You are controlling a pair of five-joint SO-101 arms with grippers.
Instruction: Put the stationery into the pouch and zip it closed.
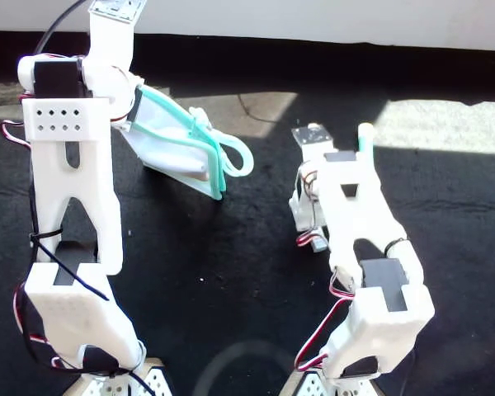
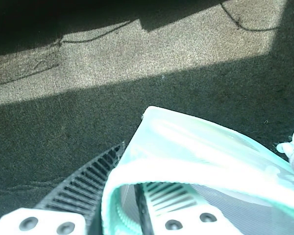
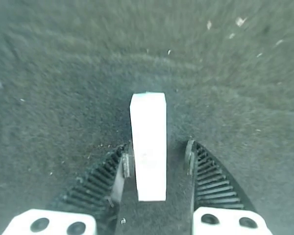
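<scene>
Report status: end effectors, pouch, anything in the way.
Left end effector shut on translucent mint-green mesh pouch. Right end effector open, astride white rectangular block on black cloth. No obstruction seen around block.

Legible markings recorded: 0. No text, label, brand, number or sign could be read in any of the 3 views.

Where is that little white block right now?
In the right wrist view, the white block lies on the dark mat, between the right gripper's open fingers.
</scene>
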